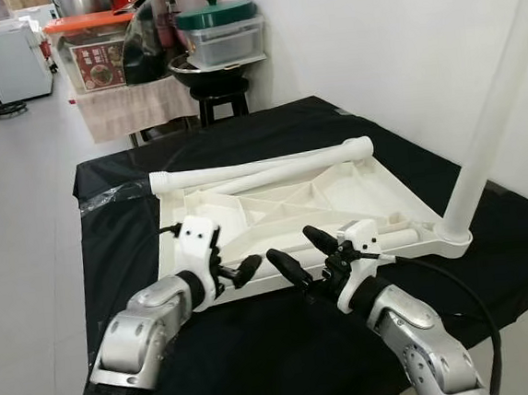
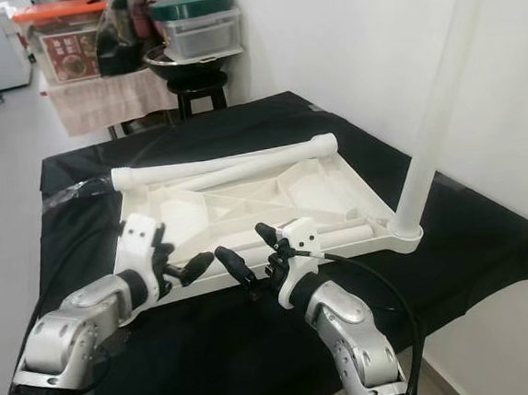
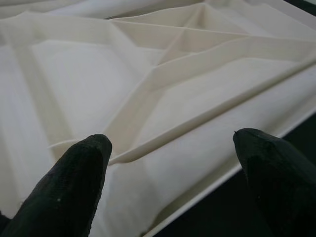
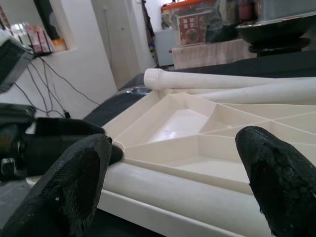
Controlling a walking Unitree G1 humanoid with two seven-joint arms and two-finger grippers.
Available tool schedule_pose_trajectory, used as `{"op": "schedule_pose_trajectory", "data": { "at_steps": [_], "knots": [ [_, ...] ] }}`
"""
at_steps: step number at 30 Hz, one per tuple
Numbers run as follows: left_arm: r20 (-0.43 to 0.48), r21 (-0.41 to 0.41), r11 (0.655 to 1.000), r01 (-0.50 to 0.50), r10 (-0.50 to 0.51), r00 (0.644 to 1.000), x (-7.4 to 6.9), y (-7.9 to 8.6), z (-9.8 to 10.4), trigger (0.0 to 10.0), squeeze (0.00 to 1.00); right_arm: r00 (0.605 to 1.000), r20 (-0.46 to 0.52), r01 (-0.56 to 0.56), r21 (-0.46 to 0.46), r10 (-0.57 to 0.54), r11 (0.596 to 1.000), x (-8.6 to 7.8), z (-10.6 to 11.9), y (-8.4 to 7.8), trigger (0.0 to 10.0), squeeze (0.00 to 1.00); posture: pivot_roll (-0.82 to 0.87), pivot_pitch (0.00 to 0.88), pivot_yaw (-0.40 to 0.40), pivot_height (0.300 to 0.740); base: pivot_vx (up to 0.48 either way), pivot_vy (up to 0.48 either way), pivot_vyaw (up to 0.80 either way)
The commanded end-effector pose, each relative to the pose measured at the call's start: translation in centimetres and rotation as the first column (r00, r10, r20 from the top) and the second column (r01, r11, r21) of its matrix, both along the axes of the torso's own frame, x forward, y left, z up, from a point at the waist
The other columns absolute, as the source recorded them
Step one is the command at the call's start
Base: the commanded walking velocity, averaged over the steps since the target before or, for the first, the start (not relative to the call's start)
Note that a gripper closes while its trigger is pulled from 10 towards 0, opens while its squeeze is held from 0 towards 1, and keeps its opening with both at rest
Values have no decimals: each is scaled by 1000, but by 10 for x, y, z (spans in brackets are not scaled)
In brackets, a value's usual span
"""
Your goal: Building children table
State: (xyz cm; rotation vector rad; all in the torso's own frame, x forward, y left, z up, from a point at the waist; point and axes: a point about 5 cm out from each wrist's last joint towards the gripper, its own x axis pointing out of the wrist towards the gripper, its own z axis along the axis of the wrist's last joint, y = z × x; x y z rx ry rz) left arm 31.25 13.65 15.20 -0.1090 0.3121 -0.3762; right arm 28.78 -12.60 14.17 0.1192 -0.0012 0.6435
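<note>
The white plastic tabletop [image 1: 283, 205] lies upside down on a black cloth, its ribs facing up. One white leg [image 1: 497, 112] stands upright in the near right corner socket. Two loose legs [image 1: 261, 167] lie along the far edge, and another leg [image 1: 399, 237] lies inside the near edge. My left gripper [image 1: 231, 270] hovers open at the near left edge, over the ribbed underside [image 3: 163, 94]. To its right, my right gripper [image 1: 304, 252] is open just above the near edge, facing the lying leg [image 4: 187, 190]. Neither holds anything.
The black cloth [image 1: 286, 343] covers a low surface whose edges drop to the tiled floor [image 1: 24, 200] on the left. A white wall [image 1: 398, 38] runs along the right. At the back, a stool [image 1: 220, 95] carries a bowl and a green-lidded container [image 1: 222, 30].
</note>
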Motion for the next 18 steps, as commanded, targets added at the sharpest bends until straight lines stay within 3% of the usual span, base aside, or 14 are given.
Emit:
{"op": "schedule_pose_trajectory", "data": {
  "at_steps": [1, 8, 12, 18],
  "knots": [
    [-54, -25, 999, -47, 46, 997, 2, 8, -6, 10000, 0, 1000, -6, -8, -18, 7, 1000, -1, -4, 3, 10000, 0, -5, 0, 41, 740, 0, 0, 0],
    [-167, -38, 991, -129, 121, 979, 7, 25, -17, 10000, 0, 1000, -7, -5, -41, 5, 999, -1, -5, 2, 10000, 0, -16, 0, 43, 740, 0, 0, 0],
    [-253, -93, 993, -73, 47, 966, 5, 14, -24, 10000, 0, 1000, -5, 4, -53, -5, 999, 0, -5, 0, 10000, 0, -23, 0, 43, 740, 0, 0, 0],
    [-293, -172, 984, -45, -7, 956, 5, 3, -22, 10000, 0, 1000, -2, 7, -59, -7, 998, 0, -5, 0, 10000, 0, -30, 0, 46, 740, 0, 0, 0]
  ]
}}
